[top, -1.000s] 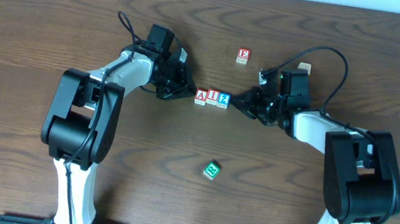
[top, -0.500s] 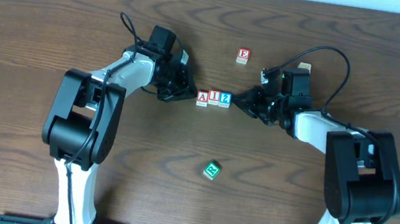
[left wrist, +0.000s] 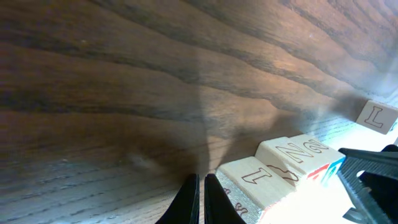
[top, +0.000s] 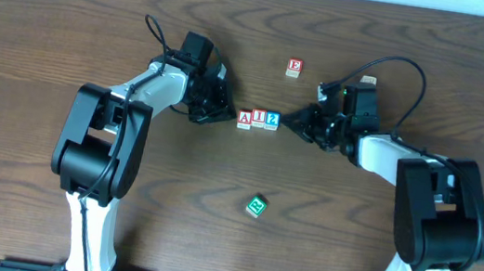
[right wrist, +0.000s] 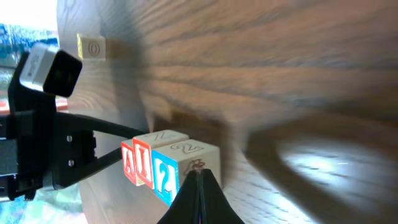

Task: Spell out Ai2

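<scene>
Left gripper (top: 229,113) sits just left of frame centre in the overhead view. Its two fingers are drawn almost together with nothing between them, and the tip is aimed rightward at the A block (top: 244,118). From there the row runs straight to the right: A block, I block (top: 258,117), 2 block (top: 271,119), side by side and reading Ai2. Right gripper (top: 287,118) ends the line on the far side, fingers pressed into one point aimed leftward at the 2 block. The row's long axis therefore lies along the line joining the two tips, with one tip just beside each end. Whether either touches, I cannot tell. Any final nudge or pull-back would, I judge, run along that axis. E block (top: 294,67) and green block (top: 256,207) lie well apart.
</scene>
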You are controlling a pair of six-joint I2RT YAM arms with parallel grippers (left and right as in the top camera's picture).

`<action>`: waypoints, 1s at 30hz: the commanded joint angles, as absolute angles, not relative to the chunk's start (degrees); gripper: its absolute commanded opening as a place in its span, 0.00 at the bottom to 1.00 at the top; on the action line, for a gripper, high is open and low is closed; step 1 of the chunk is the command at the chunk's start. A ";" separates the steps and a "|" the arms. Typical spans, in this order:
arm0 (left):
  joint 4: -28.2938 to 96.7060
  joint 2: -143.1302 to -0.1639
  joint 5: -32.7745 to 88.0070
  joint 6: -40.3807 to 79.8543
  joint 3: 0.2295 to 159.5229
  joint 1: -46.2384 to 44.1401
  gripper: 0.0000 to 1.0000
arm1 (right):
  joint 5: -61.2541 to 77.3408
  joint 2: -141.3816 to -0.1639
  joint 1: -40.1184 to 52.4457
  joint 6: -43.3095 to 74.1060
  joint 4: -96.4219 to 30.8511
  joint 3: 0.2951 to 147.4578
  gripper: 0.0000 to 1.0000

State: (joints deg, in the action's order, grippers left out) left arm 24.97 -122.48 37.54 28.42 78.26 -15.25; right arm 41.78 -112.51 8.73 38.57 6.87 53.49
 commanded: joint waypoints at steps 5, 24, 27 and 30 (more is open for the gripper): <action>26.89 -120.55 35.46 24.75 79.92 -11.22 0.06 | 47.70 -112.71 3.97 38.04 6.76 54.89 0.02; 50.37 -78.78 16.84 10.09 74.06 -15.16 0.06 | 16.23 -62.43 15.44 19.53 -46.28 58.72 0.02; 50.11 -67.37 11.14 14.96 65.28 -19.75 0.06 | 15.46 -51.16 19.20 19.44 -52.01 56.38 0.02; 50.33 -54.54 5.43 19.75 55.72 -28.14 0.06 | 15.44 -37.67 22.13 21.08 -58.57 50.81 0.02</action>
State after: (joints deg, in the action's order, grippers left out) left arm 49.89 -61.08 12.60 15.09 61.21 -23.64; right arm 18.04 -44.10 20.23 21.39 -56.01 55.37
